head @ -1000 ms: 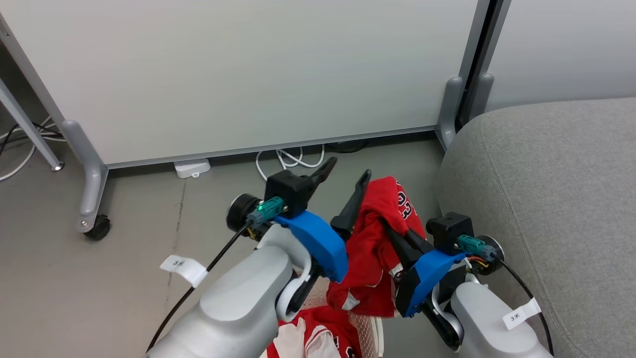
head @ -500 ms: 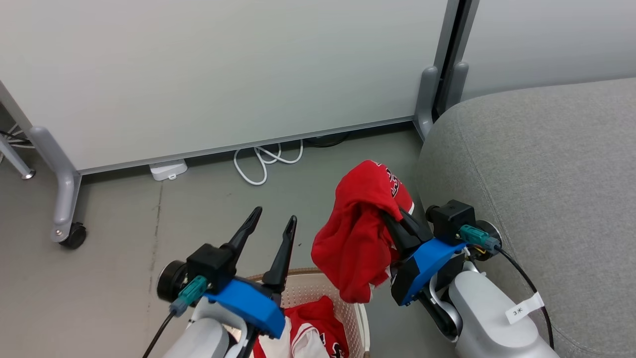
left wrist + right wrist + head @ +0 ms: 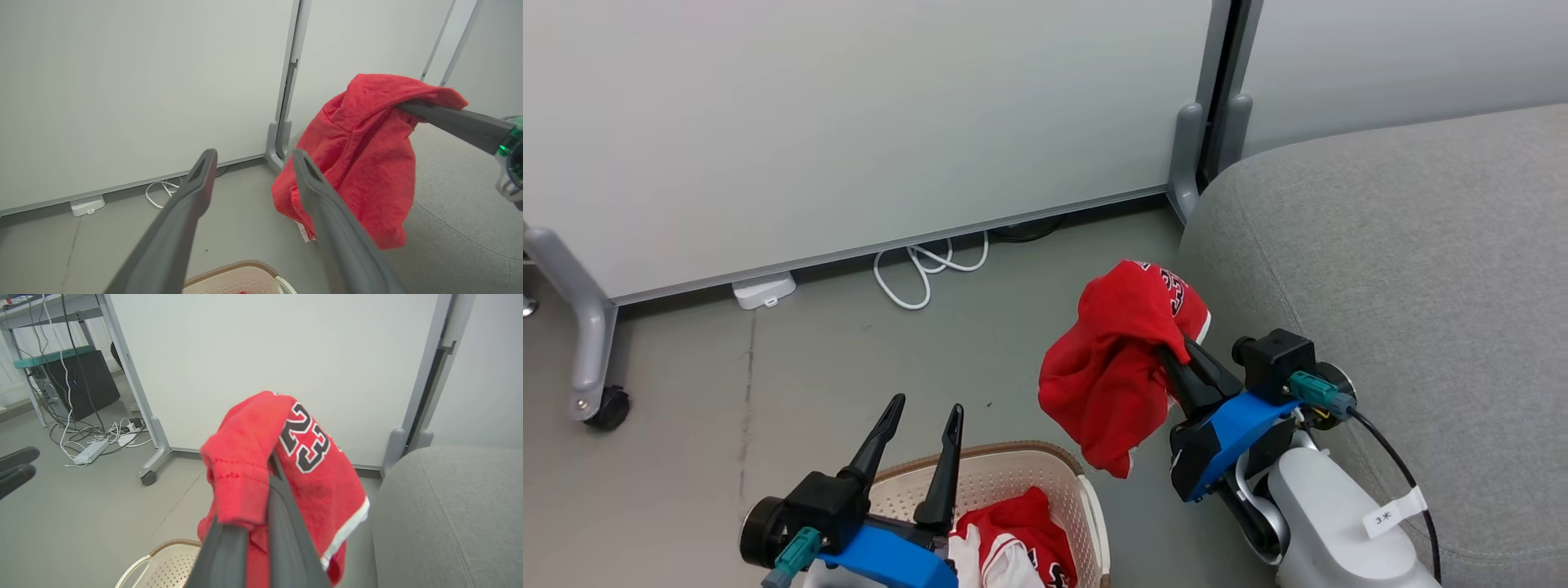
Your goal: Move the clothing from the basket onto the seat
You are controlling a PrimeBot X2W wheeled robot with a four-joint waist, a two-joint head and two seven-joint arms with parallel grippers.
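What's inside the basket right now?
In the basket lies clothing: red jersey fabric and some white cloth. It covers the basket's floor, and the left gripper blocks the near left part, so anything there can't be seen.

Open grey floor (image 3: 809,367) between basket (image 3: 1029,478) and partition (image 3: 849,122); seat (image 3: 1380,245) flank just beside clothing (image 3: 1103,376) in right pincer (image 3: 1168,353).

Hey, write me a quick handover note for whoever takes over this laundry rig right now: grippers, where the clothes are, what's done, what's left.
Right gripper: jaws shut on a red jersey, lifted clear of the basket, beside the seat, not on it.
Left gripper: jaws open, empty, above the basket.
Done: one jersey picked out.
Left: set it on the seat, then fetch the red and white clothing in the basket.
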